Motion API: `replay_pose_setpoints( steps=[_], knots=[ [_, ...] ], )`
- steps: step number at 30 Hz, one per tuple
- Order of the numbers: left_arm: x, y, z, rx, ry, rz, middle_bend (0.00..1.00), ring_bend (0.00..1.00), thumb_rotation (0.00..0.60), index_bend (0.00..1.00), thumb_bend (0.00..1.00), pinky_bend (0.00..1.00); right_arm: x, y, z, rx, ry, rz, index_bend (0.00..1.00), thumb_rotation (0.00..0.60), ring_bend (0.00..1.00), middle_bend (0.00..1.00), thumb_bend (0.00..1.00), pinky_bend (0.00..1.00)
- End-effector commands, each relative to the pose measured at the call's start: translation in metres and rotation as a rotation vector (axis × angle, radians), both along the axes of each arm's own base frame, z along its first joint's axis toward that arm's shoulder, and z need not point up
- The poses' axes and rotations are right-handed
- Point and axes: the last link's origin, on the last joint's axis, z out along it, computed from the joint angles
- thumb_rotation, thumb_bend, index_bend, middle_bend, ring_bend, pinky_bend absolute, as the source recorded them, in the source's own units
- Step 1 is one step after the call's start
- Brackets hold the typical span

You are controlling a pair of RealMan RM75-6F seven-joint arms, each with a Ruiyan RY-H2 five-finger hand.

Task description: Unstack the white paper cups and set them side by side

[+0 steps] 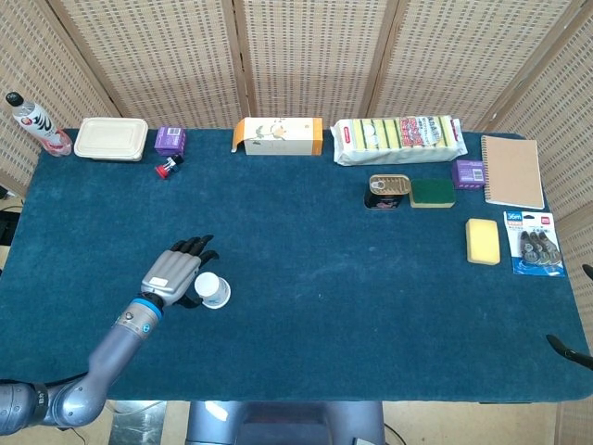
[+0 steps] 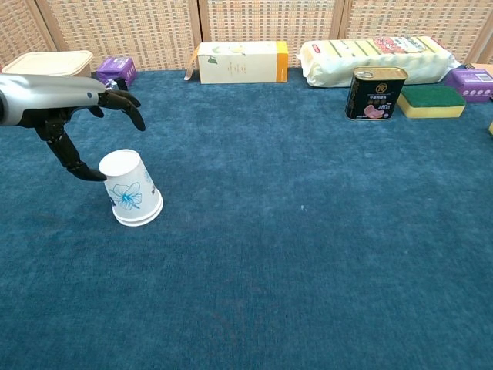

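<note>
The white paper cups (image 2: 131,189) with a blue flower print stand upside down as one nested stack on the blue cloth, at the left front. In the head view the stack (image 1: 212,289) shows as a white round top. My left hand (image 1: 176,269) hovers at the stack's left side with its fingers spread and nothing in it. In the chest view the left hand (image 2: 54,116) arches over the stack, its thumb tip close to the upper edge; contact is unclear. Only dark slivers of my right hand (image 1: 567,350) show at the right edge.
Along the back stand a bottle (image 1: 37,125), a lunch box (image 1: 111,139), a purple box (image 1: 170,140), a carton (image 1: 278,135) and a sponge pack (image 1: 398,139). A tin (image 1: 388,190), green sponge (image 1: 432,192), notebook (image 1: 511,171) and yellow sponge (image 1: 483,241) lie right.
</note>
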Motion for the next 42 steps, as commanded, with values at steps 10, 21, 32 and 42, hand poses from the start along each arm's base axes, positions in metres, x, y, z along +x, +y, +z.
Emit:
replay_pose_setpoints(
  steps=[10, 21, 32, 42],
  knots=[
    [0.001, -0.001, -0.006, -0.018, 0.014, 0.012, 0.0, 0.0, 0.6, 0.27, 0.21, 0.09, 0.0, -0.001, 0.0, 0.003, -0.004, 0.001, 0.08, 0.6, 0.0, 0.0, 0.0, 0.0],
    [0.006, 0.001, -0.01, -0.011, 0.033, 0.001, 0.0, 0.0, 0.6, 0.31, 0.22, 0.09, -0.001, -0.001, 0.001, 0.003, -0.011, 0.0, 0.08, 0.6, 0.0, 0.0, 0.0, 0.0],
    [0.008, 0.0, -0.01, -0.007, 0.045, 0.0, 0.0, 0.0, 0.6, 0.36, 0.23, 0.09, -0.001, -0.001, 0.001, 0.004, -0.014, 0.002, 0.08, 0.6, 0.0, 0.0, 0.0, 0.0],
    [0.011, 0.001, -0.004, 0.009, 0.033, -0.002, 0.0, 0.0, 0.6, 0.38, 0.23, 0.09, 0.0, -0.001, 0.001, 0.005, -0.016, 0.004, 0.08, 0.6, 0.0, 0.0, 0.0, 0.0]
  ],
)
